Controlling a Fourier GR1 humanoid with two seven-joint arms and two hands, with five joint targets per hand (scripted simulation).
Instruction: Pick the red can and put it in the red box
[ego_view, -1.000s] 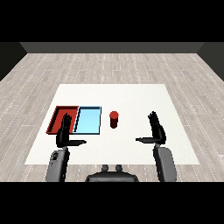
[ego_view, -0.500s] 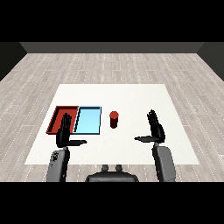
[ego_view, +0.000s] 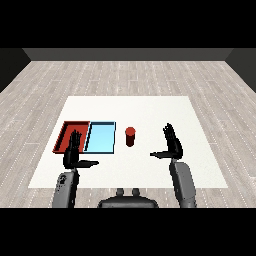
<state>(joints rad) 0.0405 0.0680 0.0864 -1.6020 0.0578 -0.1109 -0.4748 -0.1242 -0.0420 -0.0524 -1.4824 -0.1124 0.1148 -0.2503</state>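
Right hand (ego_view: 172, 144) open, fingers straight, holding nothing. Red can (ego_view: 130, 136) upright on table (ego_view: 150, 110), left of right hand, apart. Left hand (ego_view: 73, 152) open too, over near edge of red tray (ego_view: 67, 135); blue tray (ego_view: 100, 137) just right.

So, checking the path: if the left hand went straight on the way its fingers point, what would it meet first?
Probably the red tray: the left hand points up over its near edge, though depth is unclear.

1. No text, label, brand, number or sign can be read anywhere in the head view.
2. The can (ego_view: 130, 136) and both trays show plain colour only.
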